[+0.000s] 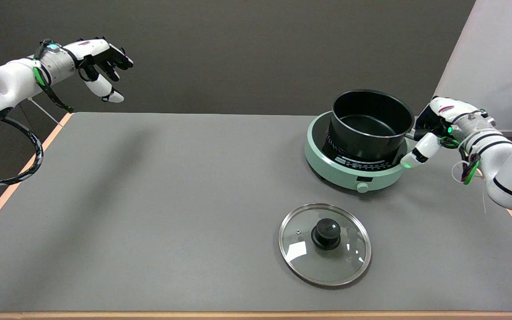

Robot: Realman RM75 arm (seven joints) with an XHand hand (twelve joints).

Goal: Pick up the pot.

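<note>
A: Lid (325,244) is seen flat on the grey table (149,200), knob up. Right hand (429,133)?

B: Closed around the pot (367,126) handle at its right side. Pot is seated on the green cooker (354,171).

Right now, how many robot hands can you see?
2: the right robot hand beside the pot on the cooker, the left robot hand held in the air upper left.
</note>
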